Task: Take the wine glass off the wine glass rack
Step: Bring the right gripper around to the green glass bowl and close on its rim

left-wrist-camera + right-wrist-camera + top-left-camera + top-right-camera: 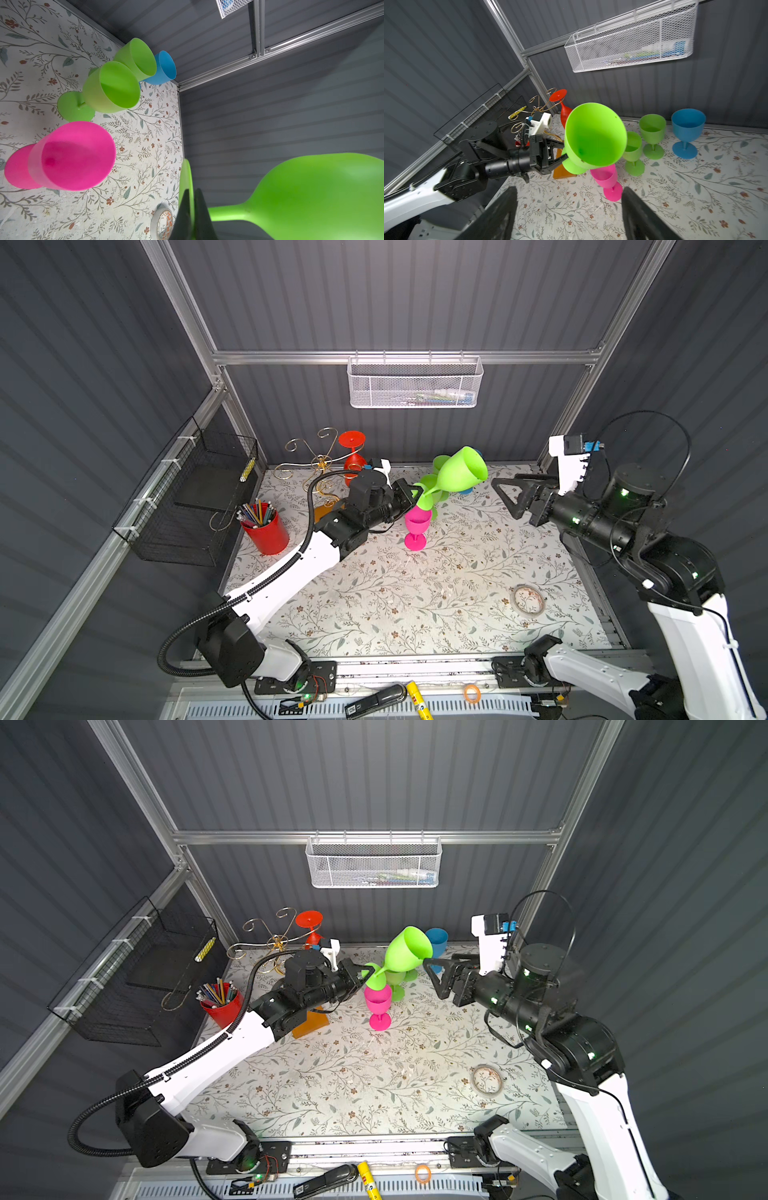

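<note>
The left gripper (415, 492) has its jaws clenched on the foot of the green wine glass (461, 470). The glass is held tilted in the air above the worktop (415, 593), well apart from the wine glass rack (322, 464), with its mouth facing the right gripper (505, 497), whose jaws stand released and empty near the rim. In my judgement this glass is already off the rack and a transfer or set-down is in hand, so the next move calls for a secure second grip on the bowl, or an upright placement, before the left jaws let go.
</note>
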You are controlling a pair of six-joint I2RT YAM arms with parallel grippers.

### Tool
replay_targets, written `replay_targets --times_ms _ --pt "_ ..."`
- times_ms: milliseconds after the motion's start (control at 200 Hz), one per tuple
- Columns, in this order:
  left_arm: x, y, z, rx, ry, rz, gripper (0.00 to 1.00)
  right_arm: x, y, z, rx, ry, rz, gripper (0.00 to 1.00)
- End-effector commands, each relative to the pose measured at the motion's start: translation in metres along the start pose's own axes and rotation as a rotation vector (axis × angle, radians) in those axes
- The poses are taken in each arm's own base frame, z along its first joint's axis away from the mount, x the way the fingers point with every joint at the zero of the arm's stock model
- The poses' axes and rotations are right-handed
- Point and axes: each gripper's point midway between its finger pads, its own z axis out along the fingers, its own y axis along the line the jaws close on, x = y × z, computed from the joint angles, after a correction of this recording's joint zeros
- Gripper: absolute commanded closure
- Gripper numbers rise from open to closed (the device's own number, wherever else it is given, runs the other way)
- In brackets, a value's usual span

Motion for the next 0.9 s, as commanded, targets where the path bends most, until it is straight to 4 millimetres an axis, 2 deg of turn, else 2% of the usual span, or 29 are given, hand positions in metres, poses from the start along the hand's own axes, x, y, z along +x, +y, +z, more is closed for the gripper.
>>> replay_targets --times_ms 0,160,200,225,490,705,890 --pt "-0.004 -0.014 0.000 0.051 -0.002 0.027 1.00 -0.004 0.026 -0.002 -0.141 0.029 0.019 0.23" --pt "-0.004 -0.013 0.001 0.053 -0.003 0.024 1.00 -0.003 0.028 0.011 -0.158 0.077 0.024 0.28" --pt "-0.003 -0.014 0.001 0.058 -0.003 0.023 1.00 -0.005 0.029 0.009 -0.153 0.073 0.020 0.29" --pt "-0.004 -0.015 0.000 0.060 -0.004 0.023 1.00 -0.002 0.023 0.022 -0.137 0.100 0.027 0.30" --pt "-0.005 -0.018 0.000 0.072 -0.010 0.026 1.00 -0.004 0.006 0.051 -0.060 0.152 0.012 0.38" --pt "-0.005 -0.018 0.000 0.072 -0.012 0.028 1.00 -0.001 0.001 0.070 -0.049 0.185 -0.010 0.46" --pt "-0.006 -0.016 0.002 0.067 -0.013 0.027 1.00 0.006 0.004 0.083 -0.055 0.225 -0.038 0.56"
